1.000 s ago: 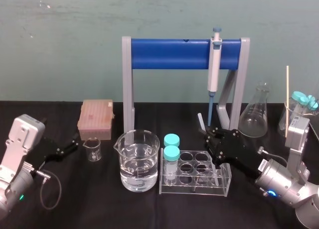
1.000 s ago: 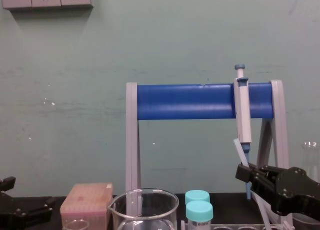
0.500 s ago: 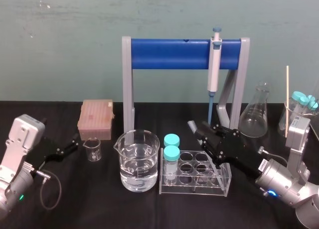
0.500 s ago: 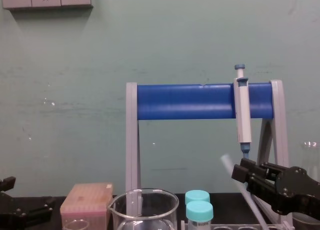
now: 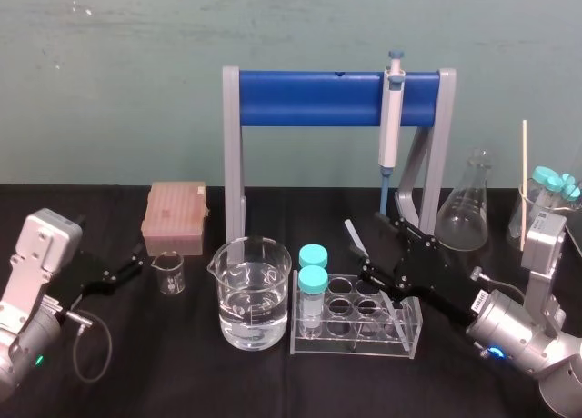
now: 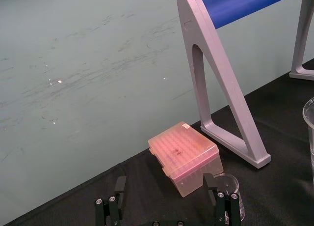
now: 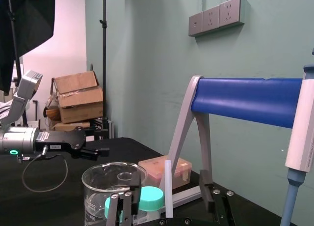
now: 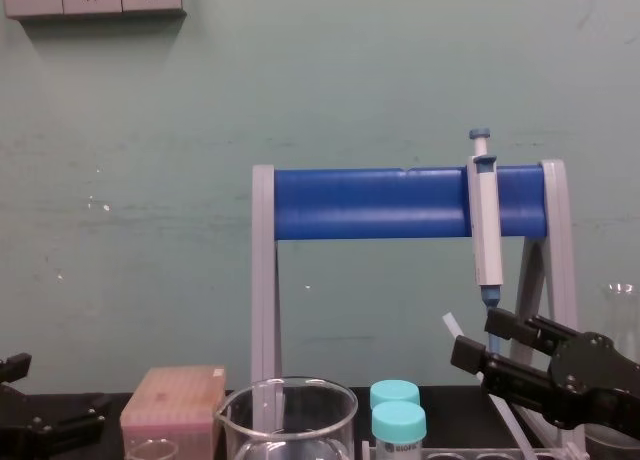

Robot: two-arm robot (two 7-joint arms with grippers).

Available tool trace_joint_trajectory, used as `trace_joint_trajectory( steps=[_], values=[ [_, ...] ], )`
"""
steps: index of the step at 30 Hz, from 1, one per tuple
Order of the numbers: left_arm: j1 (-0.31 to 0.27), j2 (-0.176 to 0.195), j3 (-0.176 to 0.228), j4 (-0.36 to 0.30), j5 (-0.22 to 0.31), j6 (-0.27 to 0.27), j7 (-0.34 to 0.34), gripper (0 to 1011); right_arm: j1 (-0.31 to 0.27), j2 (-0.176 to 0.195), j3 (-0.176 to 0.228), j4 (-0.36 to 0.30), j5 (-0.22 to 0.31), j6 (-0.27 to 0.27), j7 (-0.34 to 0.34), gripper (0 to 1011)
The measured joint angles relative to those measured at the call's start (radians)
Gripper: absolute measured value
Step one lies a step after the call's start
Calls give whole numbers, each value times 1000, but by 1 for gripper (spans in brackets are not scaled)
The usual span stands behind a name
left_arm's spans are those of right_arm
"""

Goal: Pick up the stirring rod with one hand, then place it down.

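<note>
The stirring rod is a thin translucent whitish stick. It leans tilted, its lower end down in the clear tube rack and its top pointing up and to the left. My right gripper is open around it, one black finger on each side with a gap to both. The right wrist view shows the rod standing free between the spread fingers. From the chest view, the rod rises just left of the right gripper. My left gripper rests open at the left of the table, seen up close as the left gripper.
A water-filled beaker stands left of the rack, and two teal-capped tubes stand in the rack's left end. Behind are the blue-barred stand with a hanging pipette, a conical flask, a pink tip box and a small beaker.
My right gripper's jaws have spread apart and let go of the rod. The rod has tipped to the left and now leans in the rack. The left arm has not moved.
</note>
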Motion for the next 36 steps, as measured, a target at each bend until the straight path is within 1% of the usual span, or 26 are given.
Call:
trace_joint_trajectory(
  steps=[3,5,7,8,9,10,19,21,24,25,28,29,31,32,33,34,36],
  values=[
    [0,0,0,0,0,0,0,1000,0,0,0,0,0,0,0,833],
    [0,0,0,0,0,0,0,1000,0,0,0,0,0,0,0,864],
    [0,0,0,0,0,0,0,1000,0,0,0,0,0,0,0,934],
    [0,0,0,0,0,0,0,1000,0,0,0,0,0,0,0,952],
    [0,0,0,0,0,0,0,1000,0,0,0,0,0,0,0,995],
    [0,0,0,0,0,0,0,1000,0,0,0,0,0,0,0,1003],
    [0,0,0,0,0,0,0,1000,0,0,0,0,0,0,0,1003],
    [0,0,0,0,0,0,0,1000,-1,2,2,-10,-8,-6,-13,1003],
    [0,0,0,0,0,0,0,1000,-8,8,17,-43,-25,-33,-43,1003],
    [0,0,0,0,0,0,0,1000,-12,11,27,-64,-35,-52,-57,1003],
    [0,0,0,0,0,0,0,1000,-21,15,44,-97,-50,-82,-80,1003],
    [0,0,0,0,0,0,0,1000,-28,18,56,-119,-62,-96,-99,1003],
    [0,0,0,0,0,0,0,1000,-39,20,70,-142,-73,-101,-125,1003],
    [0,0,0,0,0,0,0,1000,-52,24,87,-164,-85,-97,-155,1003],
    [0,0,0,0,0,0,0,1000,-57,25,93,-174,-88,-92,-167,1003],
    [0,0,0,0,0,0,0,1000,-73,27,110,-194,-92,-68,-201,1003],
    [0,0,0,0,0,0,0,1000,-91,28,129,-215,-89,-29,-239,1003]
  ],
)
